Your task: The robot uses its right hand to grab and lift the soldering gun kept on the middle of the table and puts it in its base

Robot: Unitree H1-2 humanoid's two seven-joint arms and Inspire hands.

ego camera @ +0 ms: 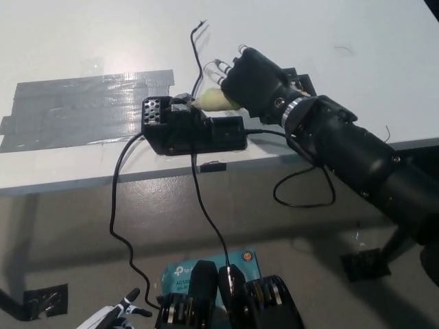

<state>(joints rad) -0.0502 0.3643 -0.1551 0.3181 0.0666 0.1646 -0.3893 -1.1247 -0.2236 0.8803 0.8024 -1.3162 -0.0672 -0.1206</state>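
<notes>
Table (357, 103), white, fills the upper part of the head view; its front edge runs left to right a bit below the middle, and the black base (195, 130) sits very near that edge, w/ only a thin strip of white between them. Soldering gun (214, 101) has a pale yellow-green handle; it lies just behind the base's top, its metal front end pointing left and touching the base near a small perforated block. Right hand (252, 83), black, is over the handle's right end; fingertips (221, 66) are spread apart and lifted a little above the handle, so the hand looks open, not gripping. Right forearm goes down to the picture's lower right, crossing the table edge.

Grey tape patch (82, 110) is on the table to the left of the base, almost touching it. Thin black wire (197, 44) goes from the gun area up toward the far side. Two cables (120, 205) hang from the base over the edge to the floor; another loops under the forearm.

Free room: wide bare table behind and to the right of the hand. Left hand (113, 315), white, rests low at bottom left, only partly in view; cannot tell its fingers. Blue box (180, 274) on floor near it
</notes>
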